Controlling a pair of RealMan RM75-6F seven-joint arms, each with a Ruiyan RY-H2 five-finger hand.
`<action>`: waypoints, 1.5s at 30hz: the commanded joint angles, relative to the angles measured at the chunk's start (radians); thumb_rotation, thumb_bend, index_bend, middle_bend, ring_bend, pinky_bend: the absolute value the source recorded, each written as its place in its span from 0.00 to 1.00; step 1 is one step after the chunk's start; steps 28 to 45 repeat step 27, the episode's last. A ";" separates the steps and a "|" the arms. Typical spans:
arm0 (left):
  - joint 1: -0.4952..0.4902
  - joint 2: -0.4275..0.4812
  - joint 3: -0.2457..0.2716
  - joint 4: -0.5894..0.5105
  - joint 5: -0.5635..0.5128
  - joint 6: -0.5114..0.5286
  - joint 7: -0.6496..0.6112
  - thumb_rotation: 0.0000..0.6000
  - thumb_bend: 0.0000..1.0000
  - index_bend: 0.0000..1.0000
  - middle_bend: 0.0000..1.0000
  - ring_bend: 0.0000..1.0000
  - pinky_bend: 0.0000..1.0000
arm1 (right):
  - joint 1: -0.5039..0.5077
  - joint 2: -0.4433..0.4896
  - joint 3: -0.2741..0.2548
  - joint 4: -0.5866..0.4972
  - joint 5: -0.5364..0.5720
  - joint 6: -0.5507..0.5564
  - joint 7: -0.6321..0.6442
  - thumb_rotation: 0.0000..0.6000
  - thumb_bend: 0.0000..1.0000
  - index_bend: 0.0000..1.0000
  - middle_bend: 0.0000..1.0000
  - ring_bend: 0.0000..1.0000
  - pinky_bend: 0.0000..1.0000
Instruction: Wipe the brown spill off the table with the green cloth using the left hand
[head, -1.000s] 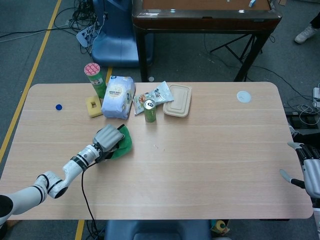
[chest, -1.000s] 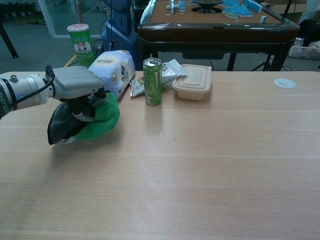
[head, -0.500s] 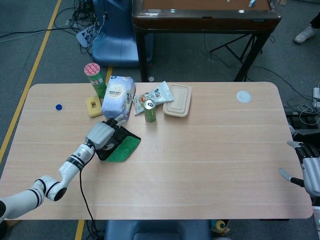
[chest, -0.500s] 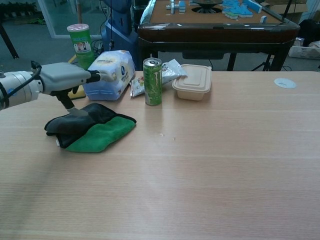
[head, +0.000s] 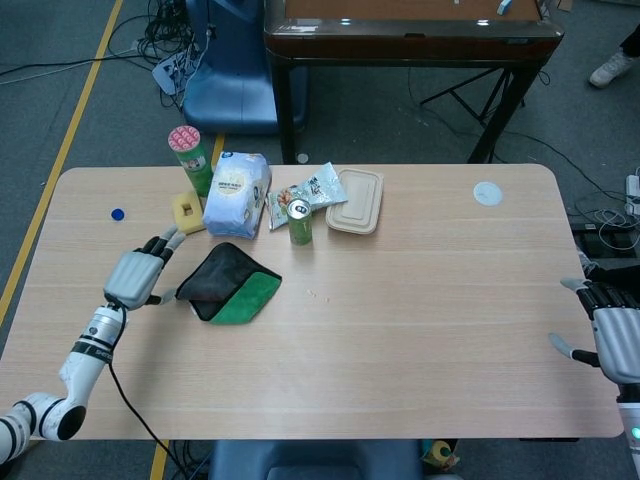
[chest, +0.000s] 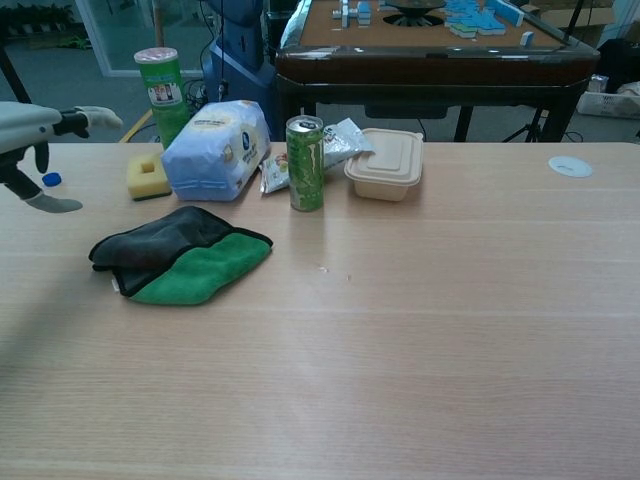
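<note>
The green cloth (head: 234, 285) (chest: 180, 263) lies folded on the table, its black underside turned up on the left half. My left hand (head: 137, 277) (chest: 38, 140) hovers to the left of it, fingers spread, holding nothing and apart from the cloth. Tiny brownish specks (head: 312, 293) (chest: 323, 268) mark the table right of the cloth. My right hand (head: 612, 340) is open at the table's right edge, out of the chest view.
Behind the cloth stand a yellow sponge (chest: 148, 176), a blue-white bag (chest: 214, 149), a green can (chest: 305, 149), a snack packet (chest: 345, 137), a beige lidded box (chest: 385, 163) and a tall green tube (chest: 161, 88). A blue cap (head: 117, 213) and a white disc (head: 487, 193) lie farther off.
My left hand let go of the cloth, which dropped flat onto the table, and the hand then drew back to the left with fingers spread.
</note>
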 joint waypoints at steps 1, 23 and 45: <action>0.083 0.063 0.012 -0.081 -0.060 0.071 0.040 1.00 0.21 0.00 0.00 0.13 0.42 | 0.011 -0.002 -0.003 0.013 -0.010 -0.012 0.012 1.00 0.23 0.24 0.28 0.23 0.27; 0.450 0.131 0.101 -0.312 -0.002 0.515 0.116 1.00 0.21 0.01 0.00 0.13 0.36 | 0.056 -0.030 -0.035 0.031 -0.092 -0.046 0.032 1.00 0.23 0.24 0.26 0.19 0.25; 0.473 0.125 0.114 -0.322 0.046 0.537 0.125 1.00 0.21 0.03 0.01 0.13 0.35 | 0.059 -0.030 -0.043 0.034 -0.105 -0.047 0.040 1.00 0.23 0.24 0.26 0.19 0.25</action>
